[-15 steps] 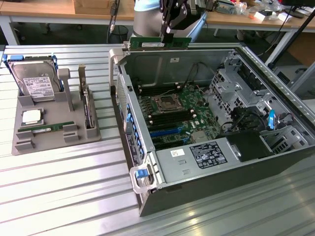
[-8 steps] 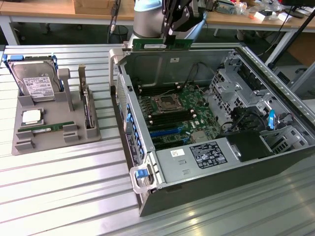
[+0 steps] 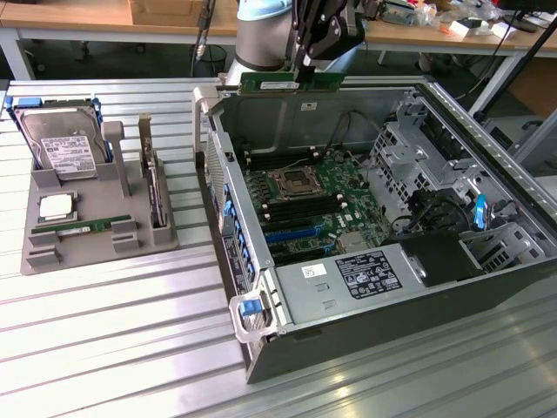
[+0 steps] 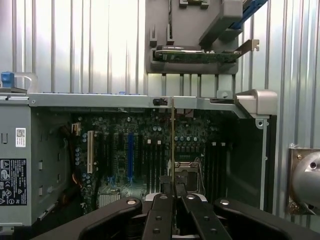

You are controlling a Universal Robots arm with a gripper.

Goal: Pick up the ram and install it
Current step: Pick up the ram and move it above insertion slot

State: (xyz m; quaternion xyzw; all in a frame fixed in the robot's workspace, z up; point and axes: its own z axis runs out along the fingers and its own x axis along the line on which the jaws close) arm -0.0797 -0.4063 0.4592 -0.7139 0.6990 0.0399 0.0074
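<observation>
Nearest in the exterior view, bare slats of the ribbed metal table (image 3: 104,348). Just beyond, lying on its side with the panel off, the open computer case (image 3: 392,326), grey power supply (image 3: 339,283) at its near end and a blue-tabbed handle (image 3: 251,309) at the corner. Deeper inside, the green motherboard (image 3: 305,205), square processor socket (image 3: 291,183) flanked by dark memory slots (image 3: 261,187).

Off to the exterior view's left, apart from the case, a grey holder tray (image 3: 43,252) carrying a second green memory stick (image 3: 83,228) lying flat, a processor chip (image 3: 57,206), an expansion card (image 3: 155,187) standing on edge and a silver hard drive (image 3: 61,144) propped upright at the back.

Farther back, above the case's far wall, the gripper (image 3: 306,71) on the grey and pale-blue arm (image 3: 261,26), clenched on the top edge of the ram (image 3: 274,84), carried level in the air and clear of the board.

From the wrist, that ram (image 4: 173,145) edge-on as a thin line between the black fingers (image 4: 160,210), pinched tight, motherboard spread out beneath.

Farthest off, wooden workbenches (image 3: 70,17).
</observation>
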